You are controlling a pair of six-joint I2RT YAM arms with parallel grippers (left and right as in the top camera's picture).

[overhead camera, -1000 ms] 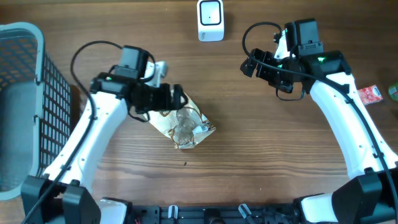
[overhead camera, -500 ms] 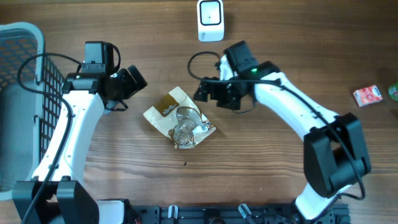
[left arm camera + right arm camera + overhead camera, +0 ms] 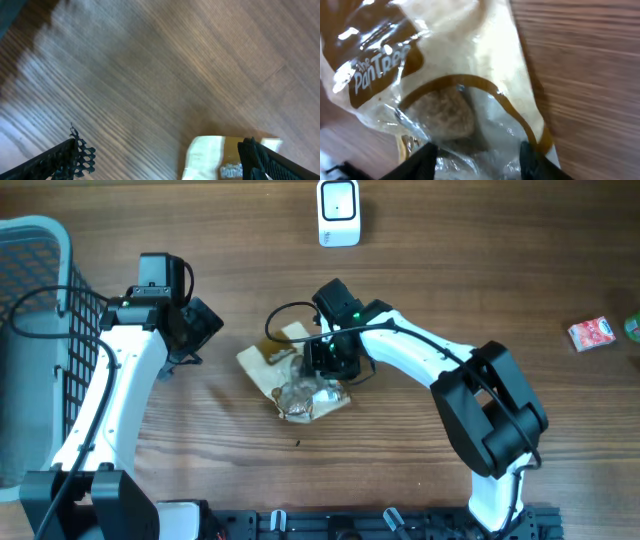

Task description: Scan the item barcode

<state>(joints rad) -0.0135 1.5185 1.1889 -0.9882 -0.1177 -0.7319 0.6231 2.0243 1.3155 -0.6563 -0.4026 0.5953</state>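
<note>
At the middle of the desk [image 3: 560, 260], the snack bag [image 3: 295, 385] is lying flat, below the white scanner [image 3: 338, 213]. The right tool [image 3: 477, 155] is straddling the bag's clear end, a finger on either side; whether it is pinching it cannot be told. The left tool [image 3: 162, 155] is hovering wide open just left of the bag.

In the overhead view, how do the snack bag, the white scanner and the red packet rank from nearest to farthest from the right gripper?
Measured from the right gripper:
1. The snack bag, directly beneath it, mid-view.
2. The white scanner, at the top centre of the view.
3. The red packet, far out at the right edge.
</note>
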